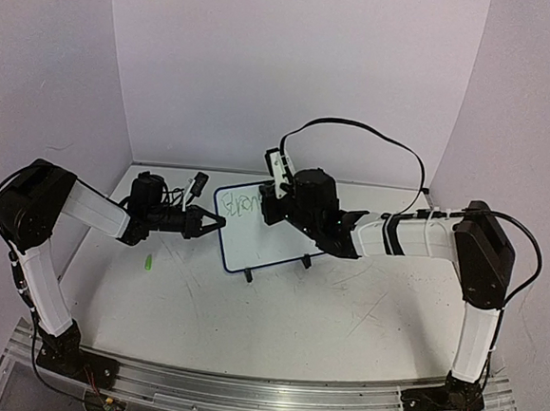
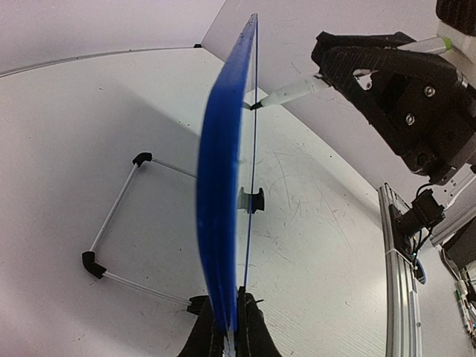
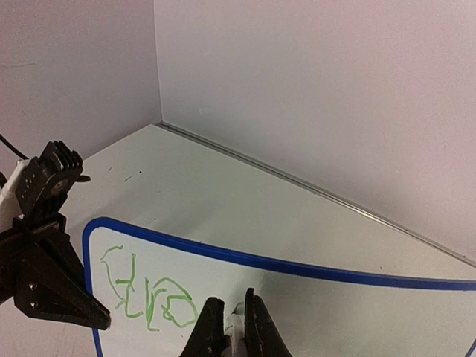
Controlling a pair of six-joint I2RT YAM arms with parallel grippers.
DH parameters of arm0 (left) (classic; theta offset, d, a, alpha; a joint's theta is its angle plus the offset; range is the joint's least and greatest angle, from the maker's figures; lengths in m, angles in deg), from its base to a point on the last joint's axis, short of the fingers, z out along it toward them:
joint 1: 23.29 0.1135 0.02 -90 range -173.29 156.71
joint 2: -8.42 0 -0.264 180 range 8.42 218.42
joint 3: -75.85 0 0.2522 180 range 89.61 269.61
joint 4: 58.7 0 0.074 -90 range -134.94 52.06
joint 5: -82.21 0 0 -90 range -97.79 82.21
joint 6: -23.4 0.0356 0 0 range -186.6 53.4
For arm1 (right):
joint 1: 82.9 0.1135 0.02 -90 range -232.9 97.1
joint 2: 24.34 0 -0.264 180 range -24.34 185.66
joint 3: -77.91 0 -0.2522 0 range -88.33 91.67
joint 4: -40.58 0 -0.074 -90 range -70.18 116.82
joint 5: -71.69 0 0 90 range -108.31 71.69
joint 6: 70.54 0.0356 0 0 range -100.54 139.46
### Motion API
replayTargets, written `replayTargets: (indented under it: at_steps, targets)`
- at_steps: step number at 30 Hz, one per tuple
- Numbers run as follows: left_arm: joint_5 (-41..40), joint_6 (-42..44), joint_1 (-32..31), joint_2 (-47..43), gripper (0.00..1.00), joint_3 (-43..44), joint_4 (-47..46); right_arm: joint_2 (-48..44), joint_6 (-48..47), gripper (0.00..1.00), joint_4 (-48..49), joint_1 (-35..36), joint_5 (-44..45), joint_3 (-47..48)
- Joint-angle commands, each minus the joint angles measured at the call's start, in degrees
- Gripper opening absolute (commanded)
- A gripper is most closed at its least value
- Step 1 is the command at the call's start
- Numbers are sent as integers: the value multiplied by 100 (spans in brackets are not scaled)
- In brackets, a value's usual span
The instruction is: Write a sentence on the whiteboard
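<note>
The whiteboard stands upright at the table's middle, with a blue frame. My left gripper is shut on its left edge; in the left wrist view the board shows edge-on between the shut jaws of that gripper. My right gripper is shut on a white pen whose tip touches the board's face. In the right wrist view the right gripper holds the pen just right of the sentence, one short row of green letters. The sentence also shows from above.
A small green cap lies on the table left of the board. A wire stand with black feet sits behind the board, and a black clip foot is on its lower edge. White walls enclose the table. An aluminium rail runs along the near edge.
</note>
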Motion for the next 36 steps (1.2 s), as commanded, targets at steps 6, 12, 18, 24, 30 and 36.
replayTargets:
  at_steps: [6, 12, 18, 24, 30, 36]
  targets:
    - [-458, 478, 9, -129, 0, 26, 262, -76, 299, 0, 23, 25, 237, -280]
    - [-441, 469, 9, -94, 0, 48, 265, -110, 208, 0, 30, -9, 548, -210]
    - [-439, 465, 5, -84, 0, 61, 269, -141, -70, 0, 107, -87, 629, -125]
    - [-437, 471, 9, -72, 0, 61, 268, -88, -188, 0, 135, -131, 615, 30]
    - [-451, 487, 8, -76, 0, 39, 272, -45, -252, 0, 134, -150, 616, 176]
    - [-443, 486, 2, -43, 0, 60, 281, 21, -276, 0, 133, -188, 555, 273]
